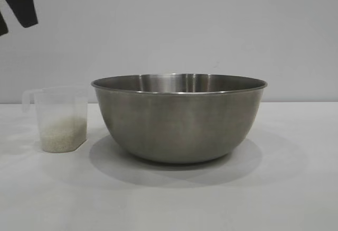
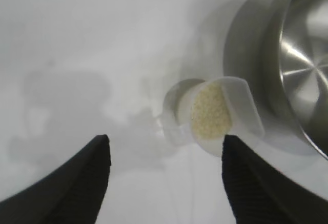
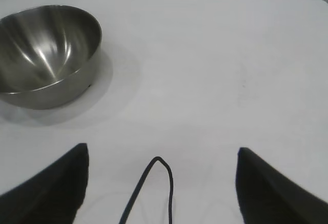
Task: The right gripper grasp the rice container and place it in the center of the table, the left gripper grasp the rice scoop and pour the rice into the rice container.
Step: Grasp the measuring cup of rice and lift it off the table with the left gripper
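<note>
Rice (image 2: 210, 112) surface in left wrist view only

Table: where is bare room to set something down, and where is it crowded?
The table is bare in front of the rice container and on its right side. It is crowded at the left, where the rice scoop stands just beside the container.

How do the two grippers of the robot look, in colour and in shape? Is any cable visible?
Both are black. The left gripper has two tapering, pointed fingers; both look plain and smooth. The right gripper has the same dark, pointed fingers, and a thin black cable loops between them. No markings are visible.
</note>
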Controlling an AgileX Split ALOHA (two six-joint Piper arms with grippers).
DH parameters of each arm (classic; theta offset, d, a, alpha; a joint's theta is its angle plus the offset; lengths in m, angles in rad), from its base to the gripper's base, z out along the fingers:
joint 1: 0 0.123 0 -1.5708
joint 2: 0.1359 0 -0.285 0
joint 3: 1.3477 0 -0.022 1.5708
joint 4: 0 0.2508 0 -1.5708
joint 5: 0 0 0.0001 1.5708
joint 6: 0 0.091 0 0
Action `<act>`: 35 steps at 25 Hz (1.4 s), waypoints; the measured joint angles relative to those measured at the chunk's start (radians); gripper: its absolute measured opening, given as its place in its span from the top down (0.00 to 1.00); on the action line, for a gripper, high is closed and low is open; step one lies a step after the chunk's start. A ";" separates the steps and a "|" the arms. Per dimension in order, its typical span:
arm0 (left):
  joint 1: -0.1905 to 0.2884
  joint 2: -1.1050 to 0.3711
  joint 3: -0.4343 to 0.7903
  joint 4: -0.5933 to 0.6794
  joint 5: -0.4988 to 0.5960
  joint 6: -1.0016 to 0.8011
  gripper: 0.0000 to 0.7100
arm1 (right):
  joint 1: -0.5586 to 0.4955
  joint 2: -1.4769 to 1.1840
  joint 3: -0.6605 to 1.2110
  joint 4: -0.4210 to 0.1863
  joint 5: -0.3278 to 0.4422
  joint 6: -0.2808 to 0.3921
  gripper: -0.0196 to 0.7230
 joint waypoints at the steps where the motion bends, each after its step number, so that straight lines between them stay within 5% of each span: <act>1: 0.000 -0.018 0.000 0.022 0.000 -0.013 0.35 | 0.000 0.000 0.000 0.000 0.000 0.000 0.29; 17: 0.000 -0.238 0.000 0.083 -0.094 -0.049 0.35 | 0.000 0.000 0.000 0.000 0.000 0.000 0.29; 35: 0.000 -0.250 0.049 -0.036 0.017 -0.050 0.35 | 0.000 0.000 0.000 0.000 0.000 0.000 0.29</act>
